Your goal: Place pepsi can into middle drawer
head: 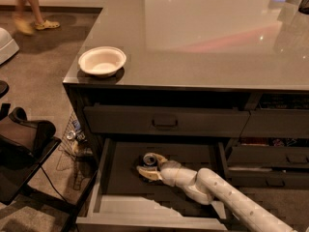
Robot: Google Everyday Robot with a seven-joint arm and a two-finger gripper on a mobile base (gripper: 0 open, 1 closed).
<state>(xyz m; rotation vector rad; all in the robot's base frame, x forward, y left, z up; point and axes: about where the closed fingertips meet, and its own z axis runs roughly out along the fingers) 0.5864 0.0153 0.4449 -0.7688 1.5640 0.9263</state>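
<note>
The middle drawer (103, 179) stands pulled open below the counter, with a dark flat bottom and paler side rims. The pepsi can (151, 160), dark with a silver top, stands inside it near the back, left of centre. My gripper (150, 166) reaches into the drawer from the lower right on a white arm. Its two pale fingers (147, 175) sit on either side of the can and are opening. The can's lower body is mostly hidden by the fingers and by shadow.
A white bowl (102, 61) sits on the grey countertop (203, 37) at its front left corner. The shut top drawer front (165, 122) hangs just above the open drawer. Narrower drawers (270, 153) are at right. A dark chair (24, 146) and a wire basket (72, 138) stand at left. A person (29, 8) walks at the far left.
</note>
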